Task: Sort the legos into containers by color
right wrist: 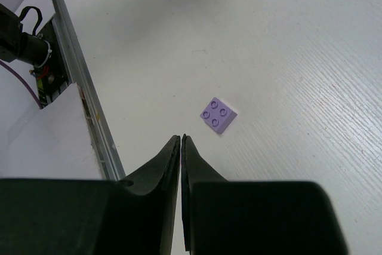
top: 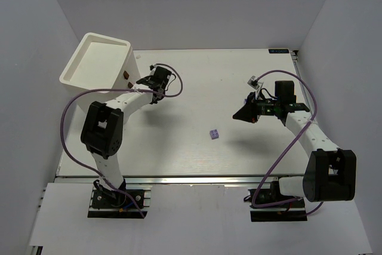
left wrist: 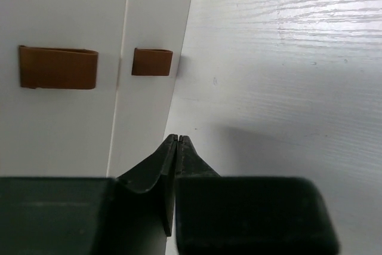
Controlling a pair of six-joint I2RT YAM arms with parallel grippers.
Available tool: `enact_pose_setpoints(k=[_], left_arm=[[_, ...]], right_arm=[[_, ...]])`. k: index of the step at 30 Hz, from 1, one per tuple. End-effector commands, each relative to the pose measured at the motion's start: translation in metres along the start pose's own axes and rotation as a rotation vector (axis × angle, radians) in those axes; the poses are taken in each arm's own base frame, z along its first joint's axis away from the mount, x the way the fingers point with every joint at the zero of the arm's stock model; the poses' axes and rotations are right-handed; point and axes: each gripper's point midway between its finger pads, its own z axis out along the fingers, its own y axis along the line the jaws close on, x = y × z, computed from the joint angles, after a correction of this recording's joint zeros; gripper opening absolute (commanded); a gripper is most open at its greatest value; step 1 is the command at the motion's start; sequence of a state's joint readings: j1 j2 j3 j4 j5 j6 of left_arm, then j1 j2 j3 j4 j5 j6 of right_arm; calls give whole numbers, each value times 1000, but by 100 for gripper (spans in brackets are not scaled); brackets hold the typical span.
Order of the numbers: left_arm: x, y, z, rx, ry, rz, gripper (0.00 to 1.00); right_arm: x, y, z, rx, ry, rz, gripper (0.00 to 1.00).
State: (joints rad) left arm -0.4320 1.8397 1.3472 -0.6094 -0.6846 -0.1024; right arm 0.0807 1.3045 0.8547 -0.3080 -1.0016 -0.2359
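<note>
One lavender lego (right wrist: pixel 218 114), four studs up, lies alone near the frame's centre. The cream-white drawer box (top: pixel 95 59) stands upper left, seemingly tilted, its brown knobs (left wrist: pixel 58 67) showing.

Overhead camera looking down, two close wrist views, table (top: pixel 203 82) shared

The left arm (top: pixel 128 103) and the right arm (top: pixel 301 129) are both built of white tubular links joined by blocky black joint housings, and each rises from a flat black base plate (top: pixel 116 202) with small coloured wires at its foot. A purple cable (top: pixel 62 126) runs in loose loops along each arm. The left gripper (left wrist: pixel 179 138) and the right gripper (right wrist: pixel 181 137) have matte black fingers, broad at the root and tapering to thin curved tips.
</note>
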Motion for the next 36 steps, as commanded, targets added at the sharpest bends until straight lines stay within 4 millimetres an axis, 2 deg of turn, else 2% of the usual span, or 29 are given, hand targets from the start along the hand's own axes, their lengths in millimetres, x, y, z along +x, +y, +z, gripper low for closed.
enact_pose_setpoints(k=[1, 3, 8, 12, 24, 27, 31, 36], left_arm=[[-4, 4, 6, -91, -12, -43, 14], [-1, 4, 11, -119, 0, -44, 14], [6, 3, 24, -191, 23, -45, 23], [2, 7, 28, -236, 20, -39, 28], [-2, 24, 34, -422, 13, -30, 28], [0, 22, 38, -436, 22, -32, 28], [2, 22, 39, -453, 27, -35, 38], [-3, 19, 40, -433, 15, -65, 39]], right_arm=[[-14, 4, -1, -22, -19, -41, 9], [-13, 4, 0, -22, -17, -38, 9], [-14, 4, -1, -24, -17, -40, 9], [-12, 5, 0, -32, -11, -39, 9], [-13, 5, 1, -35, -9, -39, 9], [-12, 5, 1, -36, -7, -36, 9], [-12, 5, 1, -36, -7, -38, 9], [-12, 6, 2, -40, -4, -39, 9]])
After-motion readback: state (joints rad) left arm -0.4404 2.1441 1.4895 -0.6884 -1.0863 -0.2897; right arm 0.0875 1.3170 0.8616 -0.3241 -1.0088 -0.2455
